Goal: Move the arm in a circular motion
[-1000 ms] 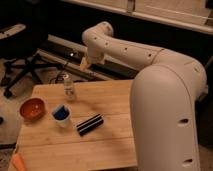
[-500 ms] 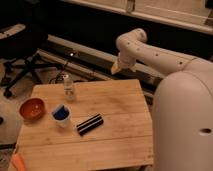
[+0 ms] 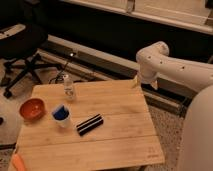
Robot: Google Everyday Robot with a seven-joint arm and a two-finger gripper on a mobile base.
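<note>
The arm (image 3: 170,62) is thick and cream-white with small dark dots, reaching in from the right and bending at a rounded elbow past the table's far right corner. Its small pale gripper (image 3: 136,82) hangs below the elbow, well above the far right corner of the wooden table (image 3: 120,107). Nothing is seen held in it.
On the table stand a clear bottle (image 3: 68,88), an orange bowl (image 3: 32,108), a white cup with something blue in it and a black striped bar (image 3: 90,124). An orange object (image 3: 19,163) lies at the near left corner. A black office chair (image 3: 22,45) stands at the back left.
The arm has swung steadily to the right, from above the table's far left near the bottle to beyond the far right corner. The table objects have not moved.
</note>
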